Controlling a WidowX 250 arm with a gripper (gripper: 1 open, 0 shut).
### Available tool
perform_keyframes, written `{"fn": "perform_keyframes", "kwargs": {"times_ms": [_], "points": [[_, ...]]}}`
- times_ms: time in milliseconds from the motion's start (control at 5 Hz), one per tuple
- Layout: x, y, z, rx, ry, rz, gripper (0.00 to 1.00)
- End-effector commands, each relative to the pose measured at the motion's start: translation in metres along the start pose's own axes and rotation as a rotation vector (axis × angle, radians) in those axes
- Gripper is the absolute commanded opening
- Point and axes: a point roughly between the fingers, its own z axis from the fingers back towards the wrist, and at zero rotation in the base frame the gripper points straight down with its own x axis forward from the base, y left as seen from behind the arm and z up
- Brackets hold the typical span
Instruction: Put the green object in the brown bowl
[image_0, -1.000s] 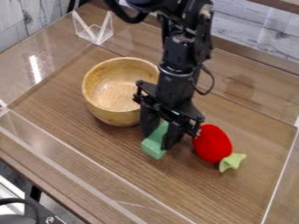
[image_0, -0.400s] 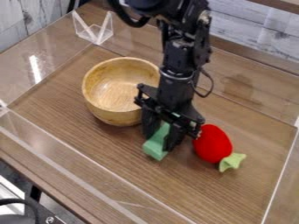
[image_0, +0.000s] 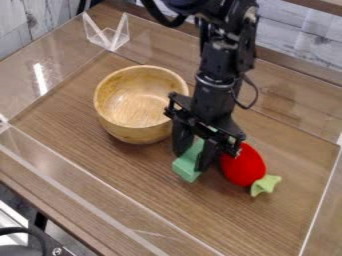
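Observation:
The green object is a flat green block, tilted on end just above or on the wooden tabletop, right of the brown bowl. My gripper comes straight down from above and is shut on the block's upper part, one black finger on each side. The round light-brown bowl stands empty to the left of the gripper, a short gap away. The block's top is hidden between the fingers.
A red strawberry-like toy with a pale green leaf lies close to the gripper's right side. Clear plastic walls fence the wooden table, and a clear folded stand sits at the back left.
The gripper has shifted a little to the right with the green block in it, closer to the red toy. The bowl has not moved.

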Motion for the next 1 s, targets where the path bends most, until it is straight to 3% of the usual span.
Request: {"fn": "perform_keyframes", "kwargs": {"times_ms": [0,200,400,800], "points": [[0.004,-0.006,0.042,0.005,-0.085,0.011,0.0],[0.0,0.0,0.075,0.005,-0.123,0.045,0.0],[-0.005,0.027,0.088,0.008,-0.154,0.088,0.0],[-0.025,0.101,0.083,0.012,-0.166,0.122,0.0]]}}
